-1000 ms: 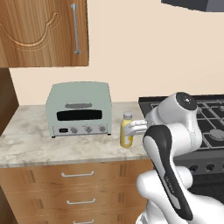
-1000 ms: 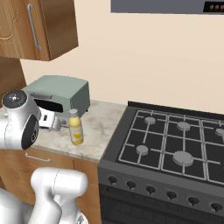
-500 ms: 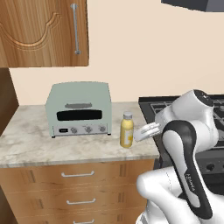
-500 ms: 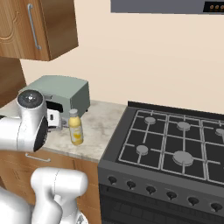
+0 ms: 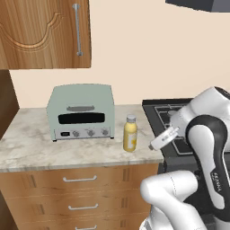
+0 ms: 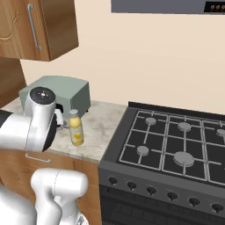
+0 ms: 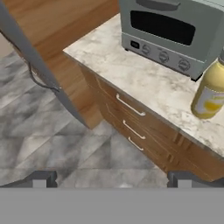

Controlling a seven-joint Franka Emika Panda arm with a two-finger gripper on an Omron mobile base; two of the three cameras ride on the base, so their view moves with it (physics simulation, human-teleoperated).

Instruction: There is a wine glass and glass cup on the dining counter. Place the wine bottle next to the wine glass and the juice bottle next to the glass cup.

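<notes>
Nearest the camera, the arm (image 5: 204,148) stands at lower right of the left base frame. In the hand view the jaws (image 7: 111,178) gape fully open at the bottom edge and hold nothing. Beyond them, at the right edge, the juice bottle (image 5: 130,133) stands upright and capped, its yellow fill showing, on the marbled bench (image 5: 40,150), just right of the toaster oven (image 5: 81,112). Judged step: moving away from the juice, toward the stove. Farthest, the stove (image 6: 176,145) at right.
</notes>
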